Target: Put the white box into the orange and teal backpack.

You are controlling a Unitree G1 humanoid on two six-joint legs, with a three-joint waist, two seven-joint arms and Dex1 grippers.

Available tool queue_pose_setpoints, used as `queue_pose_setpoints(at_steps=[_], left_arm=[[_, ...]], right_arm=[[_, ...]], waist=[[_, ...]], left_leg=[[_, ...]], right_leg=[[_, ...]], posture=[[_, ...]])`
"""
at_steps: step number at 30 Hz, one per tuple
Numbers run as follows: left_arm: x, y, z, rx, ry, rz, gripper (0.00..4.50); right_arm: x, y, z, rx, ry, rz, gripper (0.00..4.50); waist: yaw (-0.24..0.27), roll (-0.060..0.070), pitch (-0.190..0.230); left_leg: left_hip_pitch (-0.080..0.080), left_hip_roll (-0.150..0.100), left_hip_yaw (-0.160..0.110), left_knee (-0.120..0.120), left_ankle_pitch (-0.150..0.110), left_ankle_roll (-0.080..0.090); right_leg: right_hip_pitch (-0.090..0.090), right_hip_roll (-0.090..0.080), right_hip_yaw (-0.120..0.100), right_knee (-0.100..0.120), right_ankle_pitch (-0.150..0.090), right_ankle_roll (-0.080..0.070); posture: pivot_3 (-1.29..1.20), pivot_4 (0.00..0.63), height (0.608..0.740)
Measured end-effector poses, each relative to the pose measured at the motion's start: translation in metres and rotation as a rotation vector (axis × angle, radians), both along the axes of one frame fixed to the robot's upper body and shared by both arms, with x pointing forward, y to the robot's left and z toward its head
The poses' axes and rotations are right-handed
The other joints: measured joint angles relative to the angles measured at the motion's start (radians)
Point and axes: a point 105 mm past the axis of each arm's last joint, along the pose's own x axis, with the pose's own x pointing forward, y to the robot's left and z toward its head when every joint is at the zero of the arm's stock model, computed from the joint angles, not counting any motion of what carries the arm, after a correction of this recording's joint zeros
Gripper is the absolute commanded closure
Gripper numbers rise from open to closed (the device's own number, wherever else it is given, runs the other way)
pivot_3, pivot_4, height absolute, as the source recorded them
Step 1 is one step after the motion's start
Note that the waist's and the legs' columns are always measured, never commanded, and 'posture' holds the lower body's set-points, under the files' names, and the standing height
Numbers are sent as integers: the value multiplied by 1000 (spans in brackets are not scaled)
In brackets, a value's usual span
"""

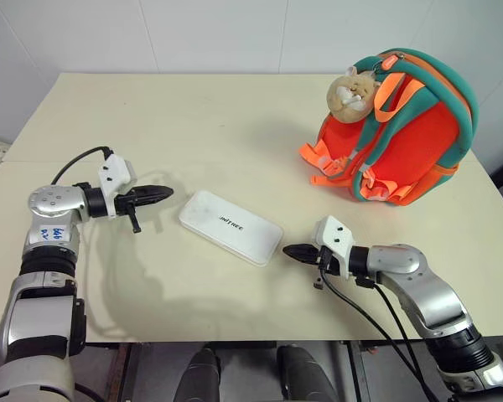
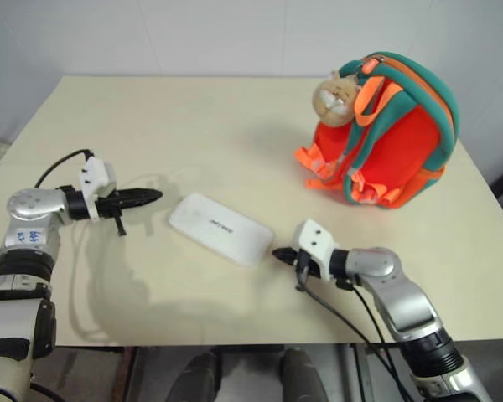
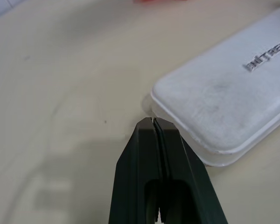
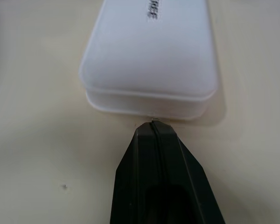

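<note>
The left gripper (image 1: 161, 194) has its two black fingers pressed together, holding nothing, and points at one short end of the white box (image 1: 230, 226), just beside its corner. The right gripper (image 1: 290, 250), fingers also together and empty, points at the opposite short end; its wrist view puts the tips at the box's edge, though whether they touch cannot be told.

The white box lies flat on the cream tabletop (image 1: 151, 109) between the two grippers, angled, its dark lettering facing up. Well apart from it, toward the far right of the tabletop, stands the orange and teal backpack (image 1: 398, 138), upright, with a tan plush toy (image 1: 352, 94) hanging near its top. Its opening is not clearly visible from here.

The step in hand looks like a two-sided squeeze: each closed gripper pressing on an end of the box. To do it well, both tips should meet the ends squarely and at matching height, pressing evenly, so the smooth box neither spins nor pops out when lifted.
</note>
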Motion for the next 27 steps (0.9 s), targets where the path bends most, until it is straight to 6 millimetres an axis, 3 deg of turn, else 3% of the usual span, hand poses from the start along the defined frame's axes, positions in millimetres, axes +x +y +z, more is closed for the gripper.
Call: queue_pose_setpoints(at_steps=[4,9,16,27], left_arm=[[5,-7,-6,9,-7,19,4461],[15,-19,-24,15,16,74,4461],[23,-32,-33,1,7,114,4461],[4,-34,-42,-47,85,32,4461]], right_arm=[[7,2,4,1,-15,-27,4500],[5,13,-2,11,11,-8,4500],[4,12,-3,6,29,-19,4500],[15,-5,1,-32,21,-61,4500]], waist=[[2,0,0],[3,0,0],[3,0,0],[2,0,0]], left_leg=[[0,0,0,1,0,0],[0,0,0,2,0,0],[0,0,-1,3,0,0],[0,0,-1,3,0,0]], right_leg=[[0,0,0,1,0,0],[0,0,0,2,0,0],[0,0,0,3,0,0],[0,0,0,3,0,0]], posture=[[0,150,740],[0,150,740],[0,150,740],[0,150,740]])
